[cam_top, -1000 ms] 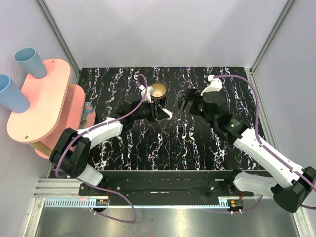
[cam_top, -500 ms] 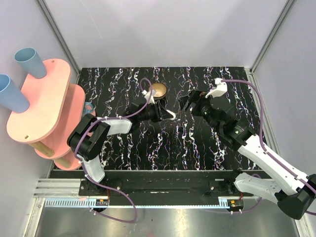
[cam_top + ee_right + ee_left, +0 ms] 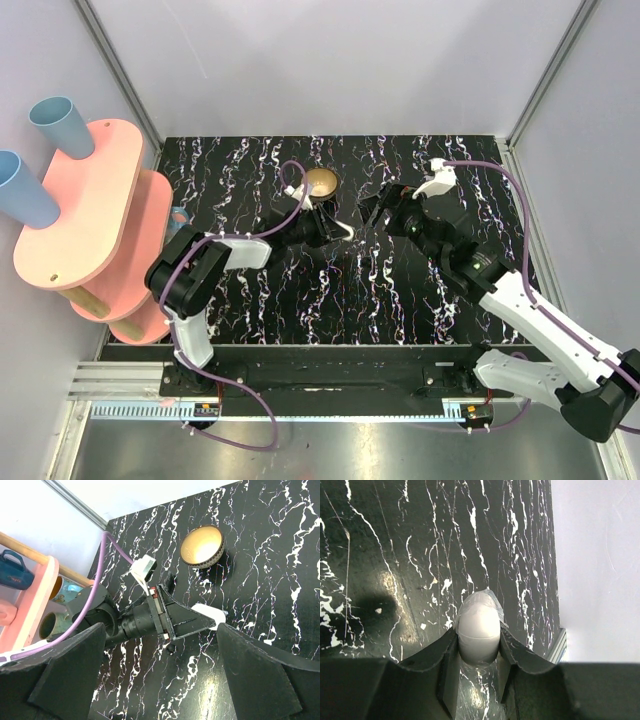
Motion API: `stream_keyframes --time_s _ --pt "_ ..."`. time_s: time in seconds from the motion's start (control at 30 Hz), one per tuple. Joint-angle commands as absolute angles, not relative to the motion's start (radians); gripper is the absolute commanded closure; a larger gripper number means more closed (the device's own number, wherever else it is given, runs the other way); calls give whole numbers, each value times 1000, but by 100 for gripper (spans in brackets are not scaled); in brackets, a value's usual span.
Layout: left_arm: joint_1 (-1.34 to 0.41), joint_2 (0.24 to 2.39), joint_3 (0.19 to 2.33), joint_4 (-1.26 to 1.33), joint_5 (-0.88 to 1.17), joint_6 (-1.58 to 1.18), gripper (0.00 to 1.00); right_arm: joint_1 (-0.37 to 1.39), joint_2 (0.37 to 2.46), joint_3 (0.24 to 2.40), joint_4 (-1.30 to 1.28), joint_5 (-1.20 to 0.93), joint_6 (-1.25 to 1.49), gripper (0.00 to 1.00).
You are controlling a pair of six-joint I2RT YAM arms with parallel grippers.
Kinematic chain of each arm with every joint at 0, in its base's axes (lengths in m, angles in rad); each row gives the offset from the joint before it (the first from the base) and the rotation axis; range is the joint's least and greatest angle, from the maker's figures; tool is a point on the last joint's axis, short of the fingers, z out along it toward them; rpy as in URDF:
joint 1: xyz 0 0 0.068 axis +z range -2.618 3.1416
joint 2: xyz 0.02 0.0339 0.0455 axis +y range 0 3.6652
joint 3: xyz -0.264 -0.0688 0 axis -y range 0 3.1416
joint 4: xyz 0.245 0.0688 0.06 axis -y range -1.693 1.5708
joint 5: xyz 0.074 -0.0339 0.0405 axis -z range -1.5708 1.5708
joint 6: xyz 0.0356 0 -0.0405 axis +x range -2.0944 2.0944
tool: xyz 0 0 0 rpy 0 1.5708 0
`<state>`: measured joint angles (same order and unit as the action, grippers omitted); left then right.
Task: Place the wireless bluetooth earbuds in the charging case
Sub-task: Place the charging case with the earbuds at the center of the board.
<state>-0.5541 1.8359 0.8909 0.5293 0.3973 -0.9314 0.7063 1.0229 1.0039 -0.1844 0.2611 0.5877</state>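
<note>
No text, brand, number or sign can be read in any of the views. Fine tick marks are seen along the pale metal rail at 6 o'clock in the top view, but no figures can be made out. A small orange sticker at 7 o'clock is too small to be read.

Charging case: glossy white rounded oval pod with a faint seam line across its body, clamped between the two fingers of the left tool, rounded end projecting out over the black marbled table.
</note>
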Motion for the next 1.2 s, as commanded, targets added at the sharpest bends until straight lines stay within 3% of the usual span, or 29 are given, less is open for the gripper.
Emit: stream_keyframes --time_s 0.0,0.73,0.9,1.17 --pt "-549 1885 966 558 354 -968 85 701 989 1005 -160 275 572 0" --pt "-534 1973 971 497 308 -1015 68 698 994 1017 -176 273 560 0" --pt "-532 1959 965 470 302 -988 59 698 986 1003 -176 270 561 0" --pt "-523 1913 966 347 279 -902 57 699 1002 1005 -175 262 571 0"
